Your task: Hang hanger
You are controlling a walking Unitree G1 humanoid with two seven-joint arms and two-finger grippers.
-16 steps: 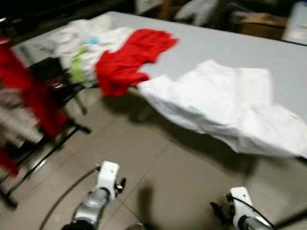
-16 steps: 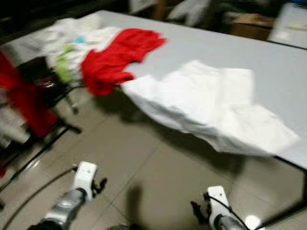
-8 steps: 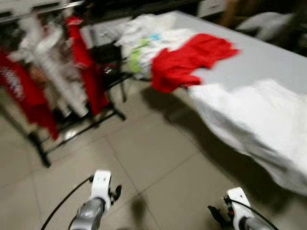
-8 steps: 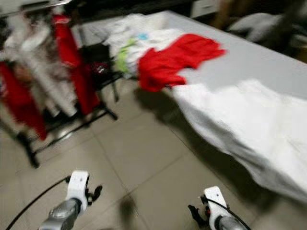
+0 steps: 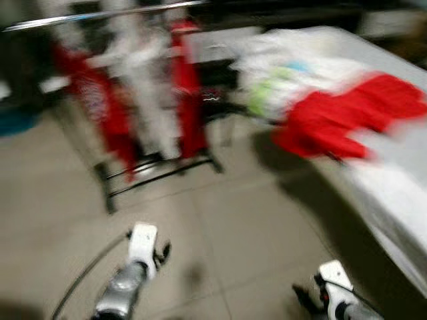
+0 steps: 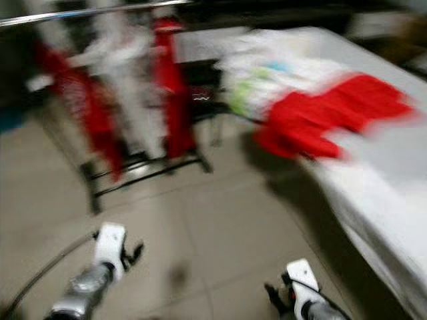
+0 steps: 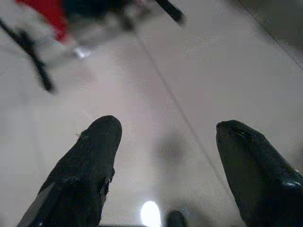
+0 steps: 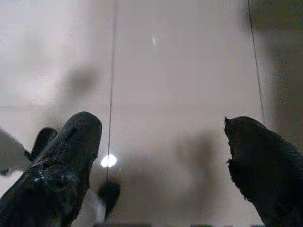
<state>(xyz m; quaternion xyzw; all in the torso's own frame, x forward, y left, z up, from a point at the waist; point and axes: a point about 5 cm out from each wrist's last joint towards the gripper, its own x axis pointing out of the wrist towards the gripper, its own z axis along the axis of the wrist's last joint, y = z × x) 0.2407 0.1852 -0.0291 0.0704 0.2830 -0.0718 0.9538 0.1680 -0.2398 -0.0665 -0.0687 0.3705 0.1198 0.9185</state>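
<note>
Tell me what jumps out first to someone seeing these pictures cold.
The red garment sprawled on the grey table at the right grabs the eye, beside a heap of white laundry. To the left stands a clothes rack with red and white clothes hanging from its rail. Low down, the left claw and right claw hang open over bare tiled floor.

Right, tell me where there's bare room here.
Free: the tiled floor between the clothes rack and the table. Crowded: the rack with red and white garments, and the table's left end under the red garment and white laundry.
</note>
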